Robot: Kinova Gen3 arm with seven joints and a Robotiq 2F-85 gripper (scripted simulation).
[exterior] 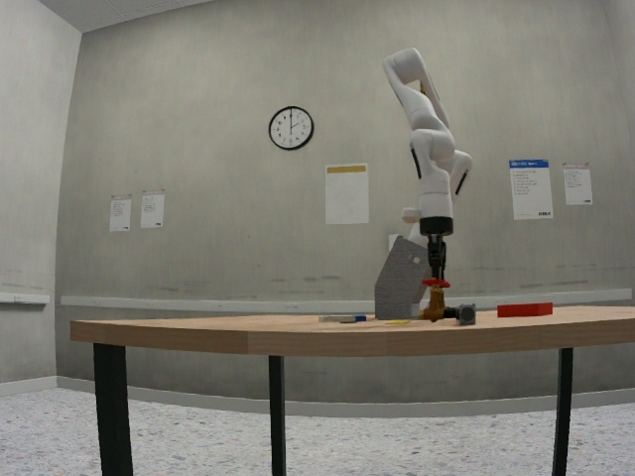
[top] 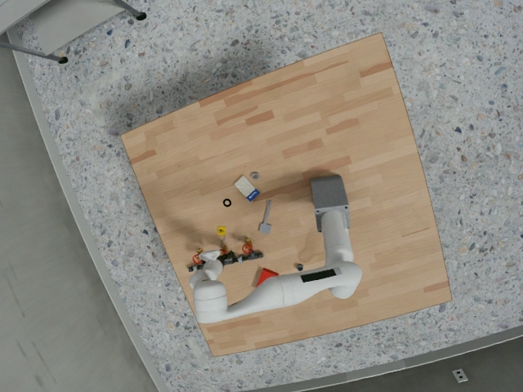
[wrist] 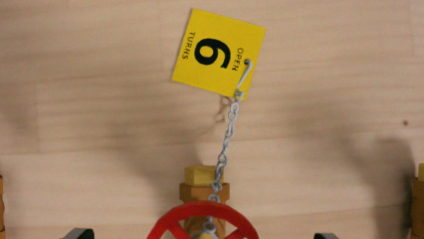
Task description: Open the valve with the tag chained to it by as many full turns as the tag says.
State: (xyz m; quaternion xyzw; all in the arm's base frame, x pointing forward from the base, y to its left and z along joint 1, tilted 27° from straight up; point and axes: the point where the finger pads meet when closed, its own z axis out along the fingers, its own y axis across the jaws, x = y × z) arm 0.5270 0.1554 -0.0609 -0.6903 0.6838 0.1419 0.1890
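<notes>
Three brass valves with red handwheels stand in a row on a dark pipe [top: 227, 262] near the table's front left. The middle valve's handwheel [wrist: 201, 221] has a chain [wrist: 226, 134] running to a yellow tag [wrist: 218, 53] that reads "OPEN 6 TURNS"; the tag also shows in the top view [top: 221, 229]. My gripper [wrist: 201, 235] is open, its fingertips standing wide on either side of this handwheel and apart from it. In the side view the gripper [exterior: 436, 266] points straight down just above the handwheel [exterior: 436, 283]. The left valve [top: 195, 258] and right valve [top: 246, 247] stand apart from the fingers.
A red block [top: 265, 276] lies beside my forearm. A grey tool [top: 265, 219], a white and blue box [top: 246, 188], a black ring [top: 227, 199] and a small nut [top: 254, 173] lie further back. My grey base [top: 329, 193] stands at mid table.
</notes>
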